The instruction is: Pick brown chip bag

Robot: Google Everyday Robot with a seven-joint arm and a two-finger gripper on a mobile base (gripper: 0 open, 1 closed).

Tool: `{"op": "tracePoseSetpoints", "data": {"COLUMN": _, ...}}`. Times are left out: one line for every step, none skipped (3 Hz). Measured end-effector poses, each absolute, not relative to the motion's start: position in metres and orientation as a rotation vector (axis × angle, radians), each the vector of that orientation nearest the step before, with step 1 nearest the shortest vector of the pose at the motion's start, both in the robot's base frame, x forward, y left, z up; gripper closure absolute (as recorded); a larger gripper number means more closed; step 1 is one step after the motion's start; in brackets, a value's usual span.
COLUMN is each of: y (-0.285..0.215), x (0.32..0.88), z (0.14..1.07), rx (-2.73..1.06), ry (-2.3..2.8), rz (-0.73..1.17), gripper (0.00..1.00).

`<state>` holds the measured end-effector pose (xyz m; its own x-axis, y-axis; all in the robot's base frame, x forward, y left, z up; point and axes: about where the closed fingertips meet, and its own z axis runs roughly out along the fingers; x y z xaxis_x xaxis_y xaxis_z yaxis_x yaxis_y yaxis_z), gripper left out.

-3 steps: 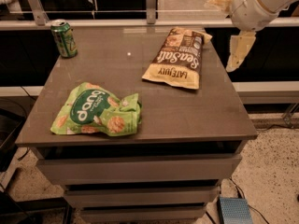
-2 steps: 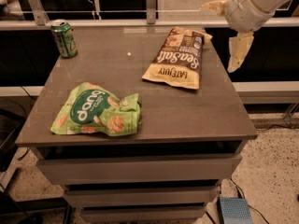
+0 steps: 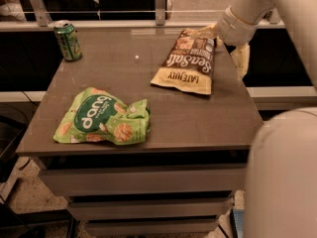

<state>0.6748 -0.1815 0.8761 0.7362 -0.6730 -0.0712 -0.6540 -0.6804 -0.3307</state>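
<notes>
The brown chip bag (image 3: 185, 61) lies flat on the right rear part of the table (image 3: 138, 90), its tan "LATE JULY" end toward me and white "Sea Salt" script across the dark middle. My gripper (image 3: 224, 44) is at the bag's far right corner, low over the table. It is open: one pale fingertip (image 3: 204, 32) lies over the bag's far end, and the other (image 3: 241, 59) hangs past the table's right edge. Nothing is held.
A green "dang" bag (image 3: 104, 118) lies crumpled at the front left. A green soda can (image 3: 67, 41) stands at the rear left corner. A rail (image 3: 124, 24) runs behind the table. My arm's white body (image 3: 282, 177) fills the lower right.
My gripper has moved down and left, from above the table's rear right corner onto the far end of the brown chip bag. The bags and can have not moved.
</notes>
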Motion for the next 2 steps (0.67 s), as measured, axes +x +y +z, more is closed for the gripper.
{"op": "tracePoseSetpoints", "data": {"y": -0.162, "x": 0.704, "z": 0.846, "rx": -2.62, "ry": 0.808, "rz": -0.007, "gripper": 0.0}}
{"op": "tracePoseSetpoints", "data": {"y": -0.131, "x": 0.718, "z": 0.836, "rx": -2.605, "ry": 0.635, "rz": 0.025, "gripper": 0.0}}
